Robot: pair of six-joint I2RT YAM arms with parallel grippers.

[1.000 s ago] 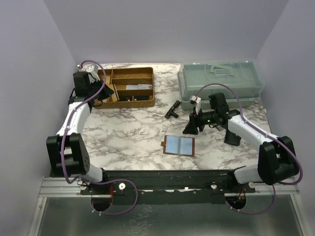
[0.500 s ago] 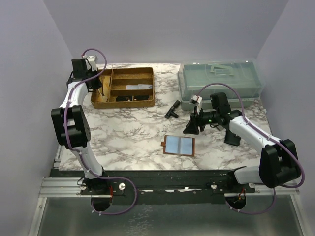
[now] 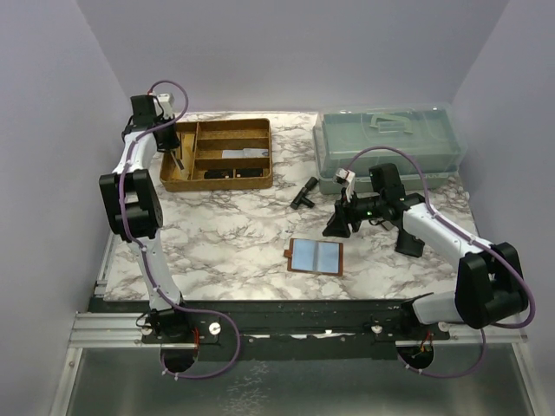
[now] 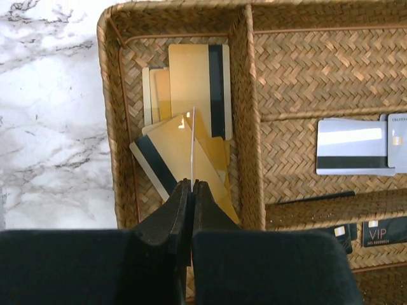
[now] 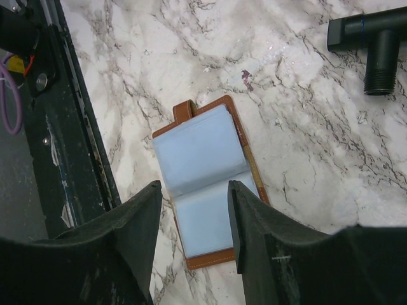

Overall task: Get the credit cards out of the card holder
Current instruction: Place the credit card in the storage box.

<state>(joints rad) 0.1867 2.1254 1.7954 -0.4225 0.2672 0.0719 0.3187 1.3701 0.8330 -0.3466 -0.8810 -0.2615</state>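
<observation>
The table (image 3: pixel 225 234) is white marble veined grey. The tray (image 4: pixel 251 95) is gold-brown basket weave. Its cards (image 4: pixel 191 76) are yellow-orange with black stripes; the silver card (image 4: pixel 351 147) is black-striped too. The holder (image 5: pixel 203 184) is reddish-brown with pale blue sleeves. The fitting (image 5: pixel 379 51) is black, the box (image 3: pixel 386 139) translucent pale green, the cables (image 3: pixel 169 84) purple.

The card holder (image 5: pixel 206 159) is seen lying open on the marbled table (image 5: pixel 305 127) at mid-frame, pale blue pockets upward, its brown tab at the upper left. It is framed by the parted fingers of the end effector (image 5: pixel 194 194). A black fitting (image 5: pixel 372 41) is seen at the upper right, a dark rail (image 5: pixel 70 140) along the left.
</observation>
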